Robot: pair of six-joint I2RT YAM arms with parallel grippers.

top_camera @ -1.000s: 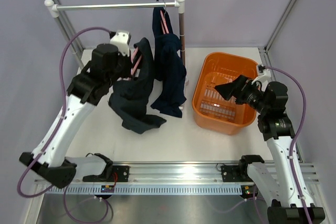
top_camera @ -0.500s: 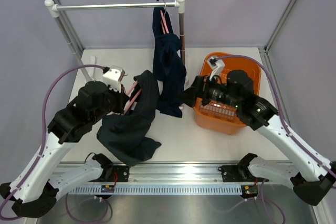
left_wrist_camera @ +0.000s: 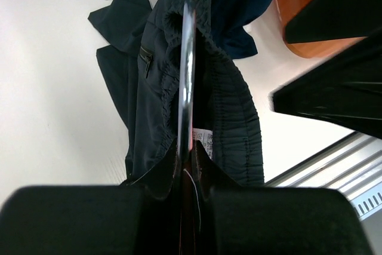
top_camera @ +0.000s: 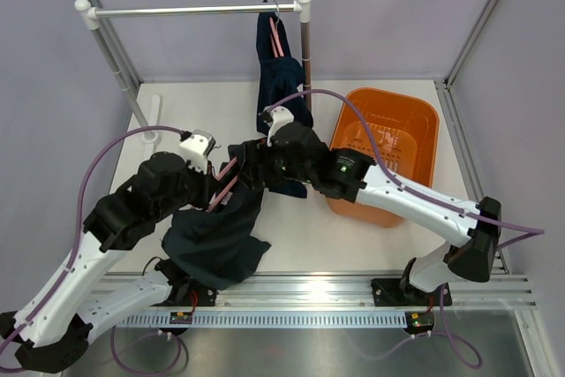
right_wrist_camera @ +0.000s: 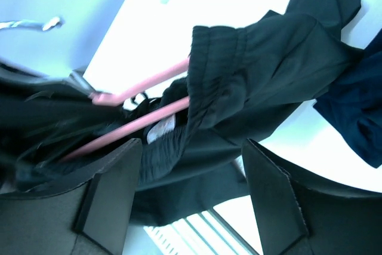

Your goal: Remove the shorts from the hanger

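Observation:
One pair of dark navy shorts [top_camera: 216,236] hangs from a pink hanger [top_camera: 225,184] that my left gripper [top_camera: 217,179] holds above the table. In the left wrist view the left gripper [left_wrist_camera: 188,159] is shut on the hanger's metal hook [left_wrist_camera: 188,58], with the shorts' waistband [left_wrist_camera: 233,123] draped below. My right gripper [top_camera: 249,165] reaches across from the right. In the right wrist view it [right_wrist_camera: 191,144] is open, its fingers on either side of the waistband [right_wrist_camera: 268,70] and the hanger [right_wrist_camera: 143,120]. A second pair of shorts [top_camera: 282,94] hangs from the rail.
An orange basket [top_camera: 393,92] stands at the right. A metal rail [top_camera: 194,11] on two posts spans the back. The right arm stretches over the middle of the table. The arms' mounting rail [top_camera: 291,284] runs along the near edge.
My right arm has swung from over the basket leftward to the held shorts. My left arm has carried the hanger and shorts away from the rail, toward the near middle.

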